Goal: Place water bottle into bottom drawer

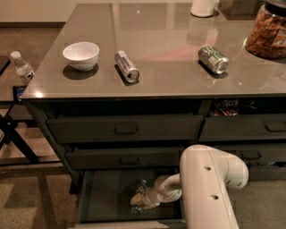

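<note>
The bottom drawer [105, 203] is pulled open below the two wide drawers with bar handles. My white arm reaches down into it from the right. My gripper [139, 200] is low inside the drawer, near the middle of its floor. It is opening at the water bottle [141, 187], whose clear ribbed body shows at the gripper's tip, just above the drawer floor. Most of the bottle is hidden by the gripper.
On the table top [170, 67] are a white bowl [81, 54], two metal cans [127, 66] [212, 59], a snack jar [269, 32] and a white container [203, 7]. A small white-capped bottle [21, 68] stands at the left. My arm's elbow [210, 188] blocks the drawer's right side.
</note>
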Controlling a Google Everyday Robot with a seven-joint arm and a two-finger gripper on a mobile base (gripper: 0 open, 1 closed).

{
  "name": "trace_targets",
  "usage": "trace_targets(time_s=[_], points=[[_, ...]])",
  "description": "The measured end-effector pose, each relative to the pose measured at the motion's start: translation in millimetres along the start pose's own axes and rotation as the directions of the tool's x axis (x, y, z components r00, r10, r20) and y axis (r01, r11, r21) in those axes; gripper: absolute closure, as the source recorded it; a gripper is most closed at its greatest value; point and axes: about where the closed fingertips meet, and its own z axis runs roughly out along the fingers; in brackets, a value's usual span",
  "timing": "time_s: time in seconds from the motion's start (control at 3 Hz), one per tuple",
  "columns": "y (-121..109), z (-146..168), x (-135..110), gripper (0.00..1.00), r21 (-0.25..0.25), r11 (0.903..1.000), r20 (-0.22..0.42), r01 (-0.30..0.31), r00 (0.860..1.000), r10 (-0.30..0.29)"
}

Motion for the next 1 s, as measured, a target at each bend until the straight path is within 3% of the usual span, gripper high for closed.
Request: trace_targets(time_s=[1.0], points=[[0.0, 0.1, 0.1, 0.14, 0.000, 1.0000, 0.000, 0.000, 1.000, 0.000]])
